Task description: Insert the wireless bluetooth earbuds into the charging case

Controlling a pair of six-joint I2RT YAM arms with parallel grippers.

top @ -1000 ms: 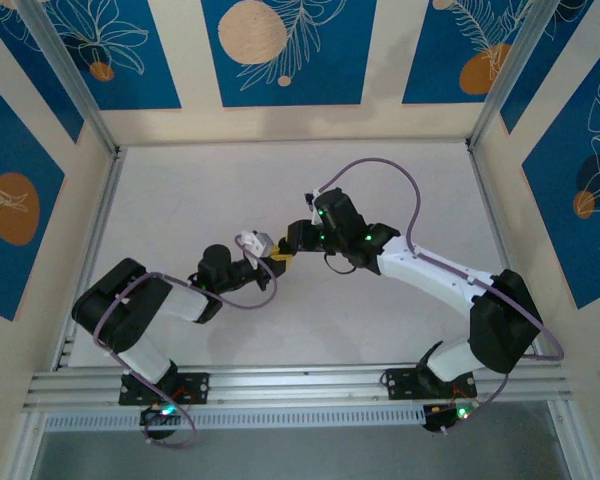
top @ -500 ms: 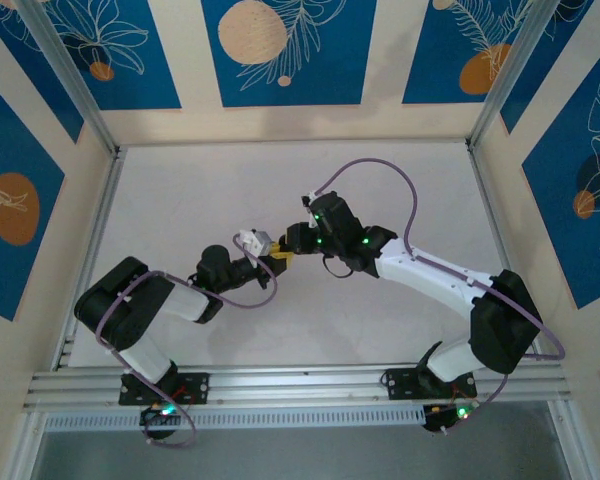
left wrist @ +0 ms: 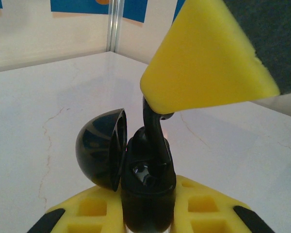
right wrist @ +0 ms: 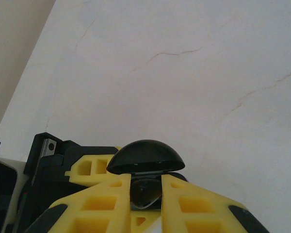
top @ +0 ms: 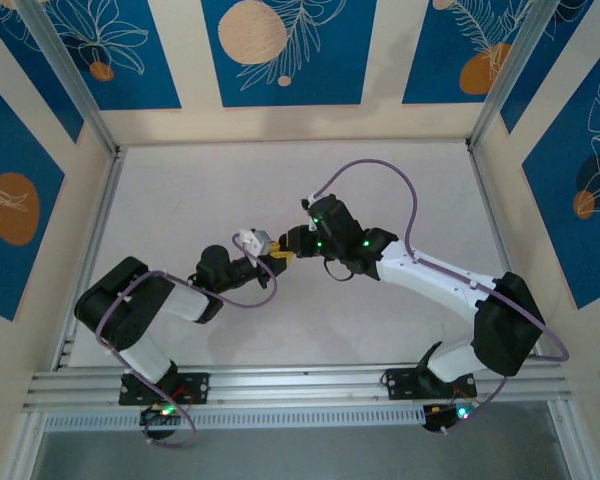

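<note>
Seeing the left gripper (left wrist: 148, 209) clamped on the black case (left wrist: 144, 196), its lid (left wrist: 99, 150) open, near the middle of the table (top: 180, 200). We see the right gripper (right wrist: 146, 187) pinching a glossy black earbud (left wrist: 154, 128) by its bud end, the stem pointing down into the case's mouth with the bud end up.

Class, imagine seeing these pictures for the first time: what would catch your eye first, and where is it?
Mid-table, the left gripper and right gripper meet tip to tip. In the left wrist view, the left gripper clamps a black charging case, its domed lid swung open to the left. At upper right, the right gripper's yellow finger pinches a black earbud by its bud end at the case's mouth.
</note>
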